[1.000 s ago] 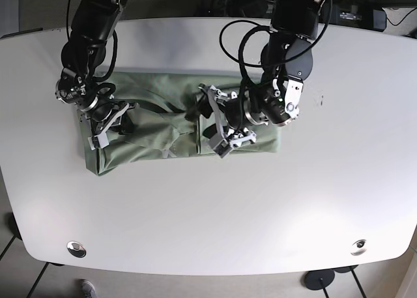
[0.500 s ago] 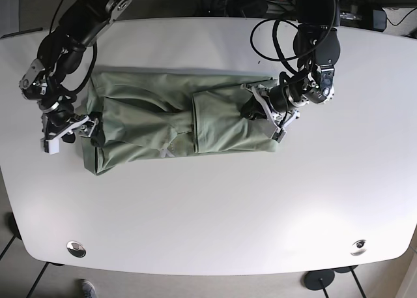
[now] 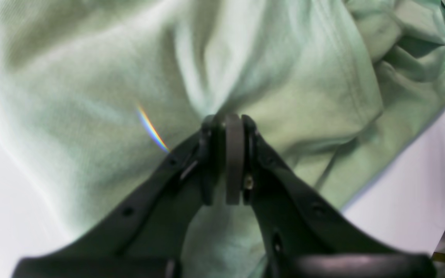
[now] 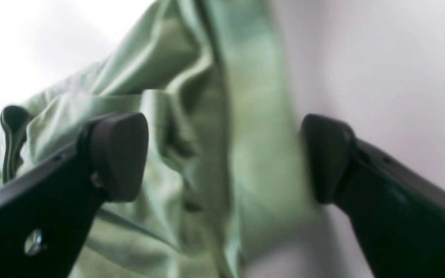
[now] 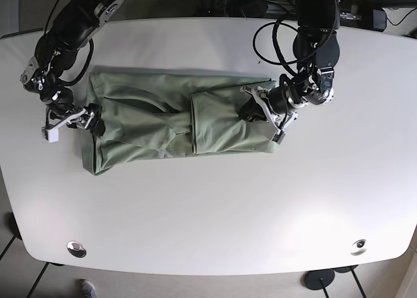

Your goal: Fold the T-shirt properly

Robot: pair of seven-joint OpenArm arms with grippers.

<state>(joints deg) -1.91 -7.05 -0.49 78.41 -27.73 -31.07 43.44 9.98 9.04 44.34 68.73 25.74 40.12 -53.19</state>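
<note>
T-shirt (image 5: 176,122) lies bunched on our worktop (image 5: 215,213); left end effector (image 3: 226,127) pinches its fabric, right end effector (image 4: 222,154) spread wide.

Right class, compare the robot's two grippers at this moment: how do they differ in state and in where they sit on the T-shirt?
The left gripper is shut, pinching a bunched fold of the green T-shirt; the right gripper is open, its jaws wide apart with cloth between them but ungripped. In the base view, the left gripper works the shirt's right end, while the right gripper sits at its left edge. Both have black fingers with dark pads.
</note>
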